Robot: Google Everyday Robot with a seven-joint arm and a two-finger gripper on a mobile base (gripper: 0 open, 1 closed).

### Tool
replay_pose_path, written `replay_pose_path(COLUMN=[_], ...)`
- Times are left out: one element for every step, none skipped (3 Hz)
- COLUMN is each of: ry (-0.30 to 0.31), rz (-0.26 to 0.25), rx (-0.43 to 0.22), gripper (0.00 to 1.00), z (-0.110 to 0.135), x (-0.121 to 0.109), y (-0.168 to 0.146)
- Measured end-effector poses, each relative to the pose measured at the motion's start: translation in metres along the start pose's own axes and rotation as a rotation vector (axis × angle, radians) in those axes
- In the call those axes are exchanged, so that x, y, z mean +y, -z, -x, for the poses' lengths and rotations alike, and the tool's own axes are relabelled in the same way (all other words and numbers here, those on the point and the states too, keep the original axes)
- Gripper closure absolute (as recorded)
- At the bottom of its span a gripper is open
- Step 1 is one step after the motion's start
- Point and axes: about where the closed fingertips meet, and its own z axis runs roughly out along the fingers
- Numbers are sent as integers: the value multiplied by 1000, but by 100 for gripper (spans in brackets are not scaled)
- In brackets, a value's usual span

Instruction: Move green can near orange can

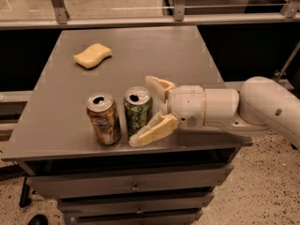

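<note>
The green can [136, 112] stands upright near the table's front edge, green and white with a silver top. The orange can [103, 120] stands upright just to its left, with a small gap between them. My gripper [139, 110] reaches in from the right at can height and is open. Its far finger [159, 86] is behind the green can's right side. Its near finger [153, 131] slants across in front of the can's base. The green can stands between the spread fingers, not clamped.
A yellow sponge [92, 55] lies at the back left of the grey table [140, 50]. The table's front edge is just in front of the cans, with drawers below. A railing and glass run behind the table. My white arm [262, 104] stretches off to the right.
</note>
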Motion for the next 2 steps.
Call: replay_pose_path(ry=[32,111], rz=[-59,-180], rx=[3,30], gripper=[0,0], z=[7,22], x=[-25,-76], y=[19,70])
